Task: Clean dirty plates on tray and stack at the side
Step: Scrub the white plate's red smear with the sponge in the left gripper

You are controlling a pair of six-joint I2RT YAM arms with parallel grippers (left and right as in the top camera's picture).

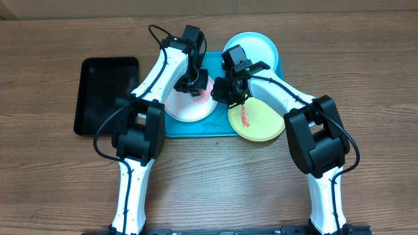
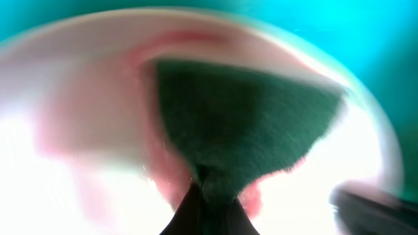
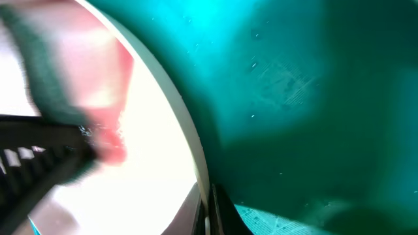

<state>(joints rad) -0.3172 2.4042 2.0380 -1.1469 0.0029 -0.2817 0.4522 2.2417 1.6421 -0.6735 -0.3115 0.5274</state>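
The white plate [image 1: 189, 108] lies on the left part of the turquoise tray [image 1: 196, 129] and has a red smear. My left gripper [image 1: 194, 83] is shut on a dark green sponge [image 2: 241, 124] pressed on the smeared plate [image 2: 78, 104]. My right gripper [image 1: 224, 91] is shut on the white plate's rim [image 3: 189, 140] at its right edge. The light-blue-rimmed plate [image 1: 258, 49] lies at the tray's back right. The yellow-green-rimmed plate [image 1: 258, 124], with a red streak, overhangs the tray's front right corner.
A smaller black tray [image 1: 104, 91] lies on the wooden table to the left of the turquoise tray. The two arms meet close together over the tray's middle.
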